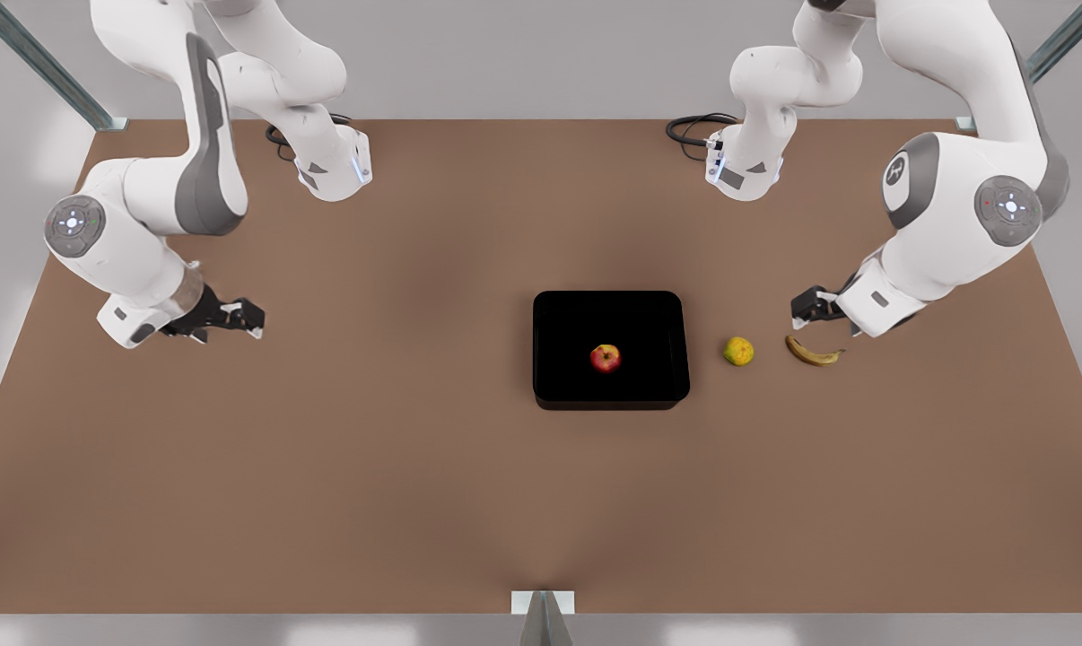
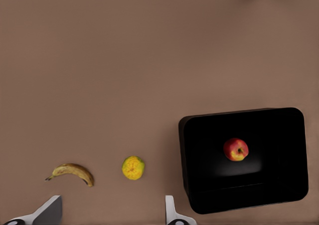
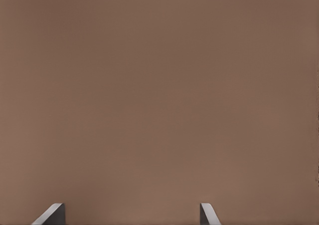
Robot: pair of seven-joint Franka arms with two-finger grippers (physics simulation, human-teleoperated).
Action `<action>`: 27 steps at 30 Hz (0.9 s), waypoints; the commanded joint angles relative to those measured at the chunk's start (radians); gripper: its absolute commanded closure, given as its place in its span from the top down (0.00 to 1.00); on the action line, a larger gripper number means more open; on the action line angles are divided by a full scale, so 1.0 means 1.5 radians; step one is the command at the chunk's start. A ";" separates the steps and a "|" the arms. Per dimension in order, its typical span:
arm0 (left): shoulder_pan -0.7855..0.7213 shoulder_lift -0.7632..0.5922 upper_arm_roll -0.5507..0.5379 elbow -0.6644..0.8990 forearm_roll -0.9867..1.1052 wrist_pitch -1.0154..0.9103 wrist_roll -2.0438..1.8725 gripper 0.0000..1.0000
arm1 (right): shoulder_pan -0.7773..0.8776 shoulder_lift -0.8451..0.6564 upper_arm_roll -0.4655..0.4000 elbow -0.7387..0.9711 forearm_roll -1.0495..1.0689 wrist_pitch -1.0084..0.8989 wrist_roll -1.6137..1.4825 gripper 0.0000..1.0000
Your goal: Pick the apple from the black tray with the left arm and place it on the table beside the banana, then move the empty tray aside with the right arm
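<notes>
The red apple (image 1: 605, 358) (image 2: 236, 149) lies near the middle of the black tray (image 1: 550, 309) (image 2: 199, 135) on the brown table (image 1: 370, 467). The banana (image 1: 812, 353) (image 2: 72, 171) lies on the table to the front view's right of the tray. My left gripper (image 1: 808, 312) (image 2: 110, 215) hovers open just behind the banana, apart from it and holding nothing. At the front view's left my right gripper (image 1: 240, 318) (image 3: 130, 215) waits open over bare tabletop, far from the tray.
A yellow-green round fruit (image 1: 738, 351) (image 2: 133, 167) sits between the tray and the banana. Grey posts stand at the table's corners (image 1: 101, 117) and at its front edge (image 1: 542, 615). Black cables (image 1: 698, 130) lie by the arm bases at the back.
</notes>
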 commanded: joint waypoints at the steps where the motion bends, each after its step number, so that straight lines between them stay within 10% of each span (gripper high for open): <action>1: 0.017 0.000 -0.001 -0.002 0.002 0.006 -0.004 1.00 | -0.008 0.000 -0.001 0.000 0.001 0.008 0.008 1.00; 11: -0.265 0.160 -0.050 0.009 0.039 0.118 -0.592 1.00 | -0.009 0.001 -0.002 0.001 0.001 0.008 0.008 1.00; 17: -0.355 0.372 -0.049 0.238 0.071 0.161 -0.773 1.00 | -0.009 0.001 -0.002 0.001 0.001 0.007 0.008 1.00; 20: -0.351 0.373 -0.049 0.163 0.086 0.207 -0.746 1.00 | -0.009 0.003 -0.002 0.001 0.000 0.007 0.008 1.00; 22: -0.333 0.257 -0.048 -0.068 0.080 0.404 -0.735 1.00 | -0.009 0.003 -0.002 0.001 0.001 0.008 0.008 1.00; 27: -0.325 0.273 -0.045 -0.068 0.088 0.384 -0.713 1.00 | -0.007 0.013 -0.002 0.007 0.000 0.007 0.008 1.00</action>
